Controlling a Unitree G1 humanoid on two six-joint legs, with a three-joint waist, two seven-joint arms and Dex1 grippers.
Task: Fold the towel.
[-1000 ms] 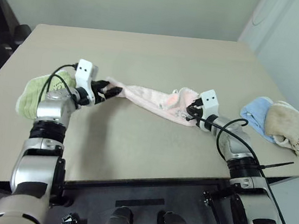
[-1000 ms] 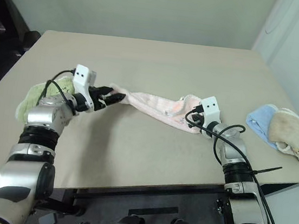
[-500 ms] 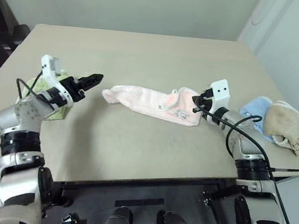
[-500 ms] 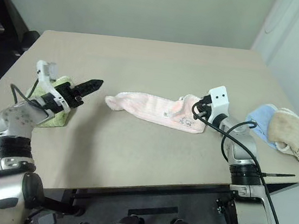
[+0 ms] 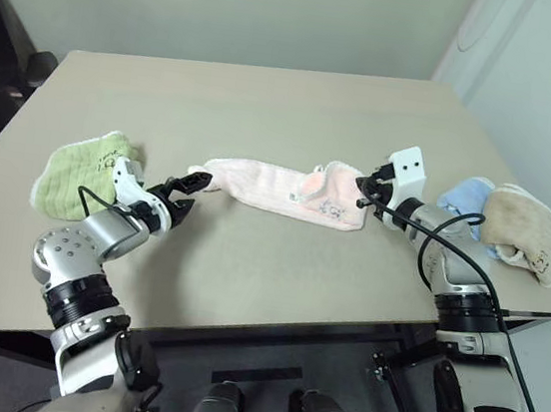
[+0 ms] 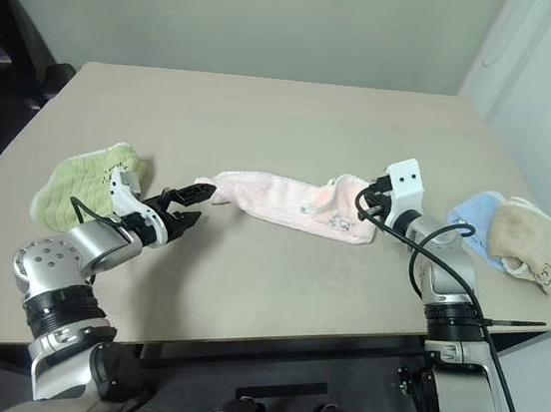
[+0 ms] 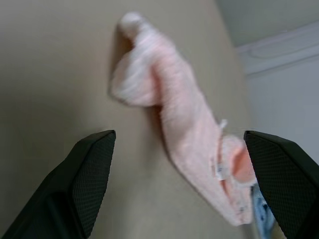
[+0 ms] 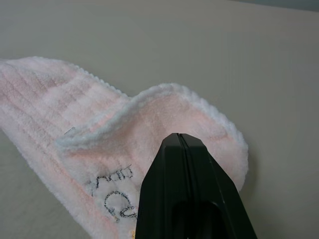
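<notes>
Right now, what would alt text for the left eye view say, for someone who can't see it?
A pale pink towel lies rumpled on a beige table between two robot grippers: the left gripper open, the right gripper shut.

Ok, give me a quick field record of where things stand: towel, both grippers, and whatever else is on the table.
towel: pale pink towel, bunched lengthwise on the table, not folded
left gripper: left gripper open, just short of the towel's twisted end, holding nothing
right gripper: right gripper shut, at the towel's printed end; a grip on the cloth cannot be told
other cloths: green towel at the table's left; blue cloth and beige towel at its right edge
</notes>
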